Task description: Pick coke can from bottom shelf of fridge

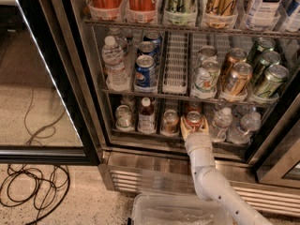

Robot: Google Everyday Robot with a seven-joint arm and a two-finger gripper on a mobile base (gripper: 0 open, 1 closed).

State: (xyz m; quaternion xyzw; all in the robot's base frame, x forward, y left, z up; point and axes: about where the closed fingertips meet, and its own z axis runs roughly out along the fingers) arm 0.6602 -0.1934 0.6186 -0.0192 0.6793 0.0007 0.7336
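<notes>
Nearest, a clear plastic bin sits on the speckled floor, with loose cables to its left. The white arm rises from the lower right, crossing the ribbed steel base of the fridge. The gripper is at the front edge of the bottom shelf, its tan fingers closing on the coke can from either side.

The can stands in a narrow lane, with a brownish can just beside it on the left and a water bottle just beside it on the right. The rack above hangs low over the can tops. The open door stands well to the left.
</notes>
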